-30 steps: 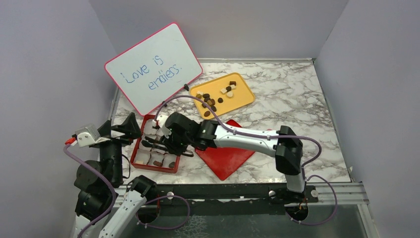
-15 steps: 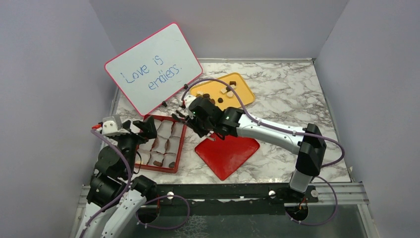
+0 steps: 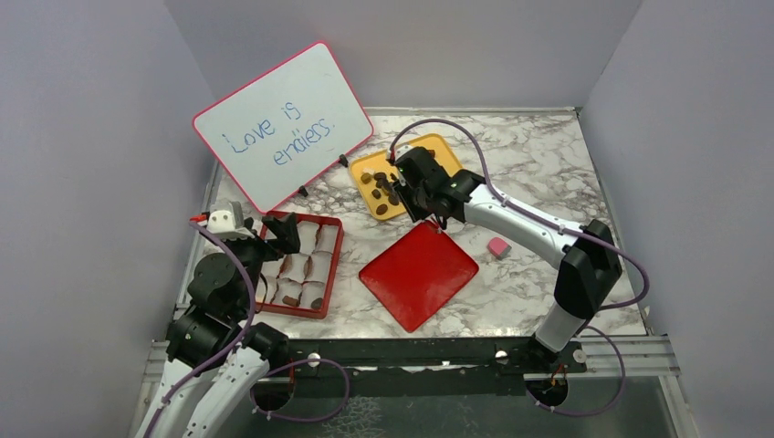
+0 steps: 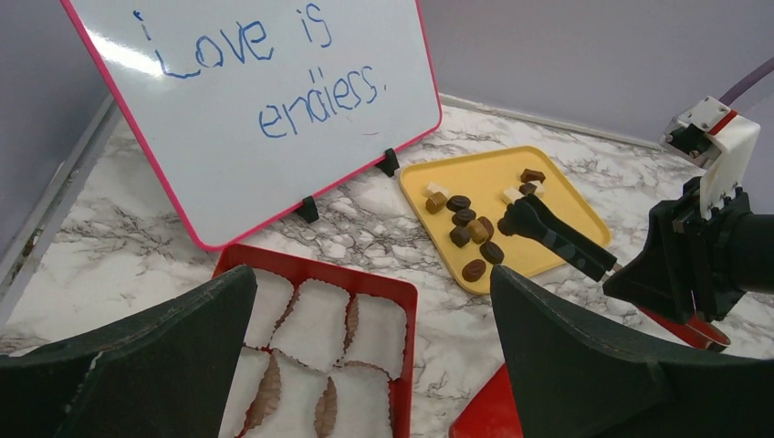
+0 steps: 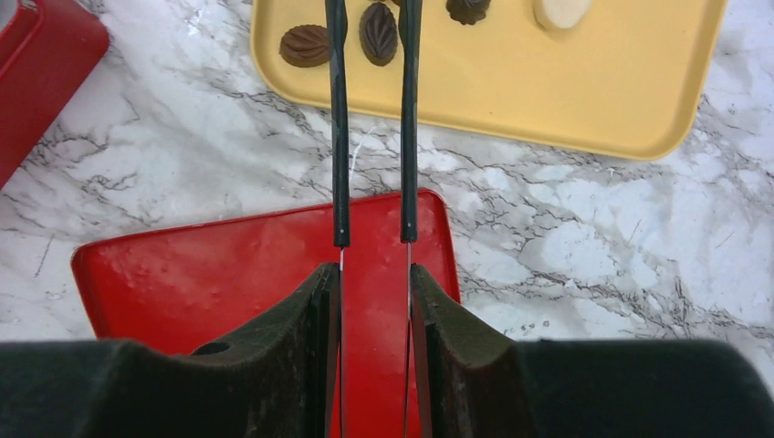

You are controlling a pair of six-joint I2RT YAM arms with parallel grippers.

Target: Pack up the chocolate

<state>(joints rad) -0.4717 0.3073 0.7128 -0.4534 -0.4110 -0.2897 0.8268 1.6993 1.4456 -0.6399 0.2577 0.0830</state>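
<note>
The chocolate (image 3: 383,193) lies as several small dark brown and a few cream pieces on a yellow tray (image 3: 365,175). It also shows in the left wrist view (image 4: 465,233) and the right wrist view (image 5: 306,46). My right gripper (image 3: 408,182) is shut on thin black tweezers (image 5: 339,137), whose open prongs reach over the tray's near pieces; their tips are cut off. A red box (image 3: 334,265) holds white paper cups (image 4: 315,324); two near cups show dark pieces. My left gripper (image 3: 274,233) is open and empty above the box's far end.
A red lid (image 3: 420,274) lies flat right of the box, in front of the tray. A small pink cube (image 3: 497,246) sits right of the lid. A tilted whiteboard (image 3: 283,123) stands at the back left. Grey walls enclose the marble table.
My right arm has swung with the tweezers from over the red box back to the yellow tray. My left gripper has shifted right, toward the box's far end.
</note>
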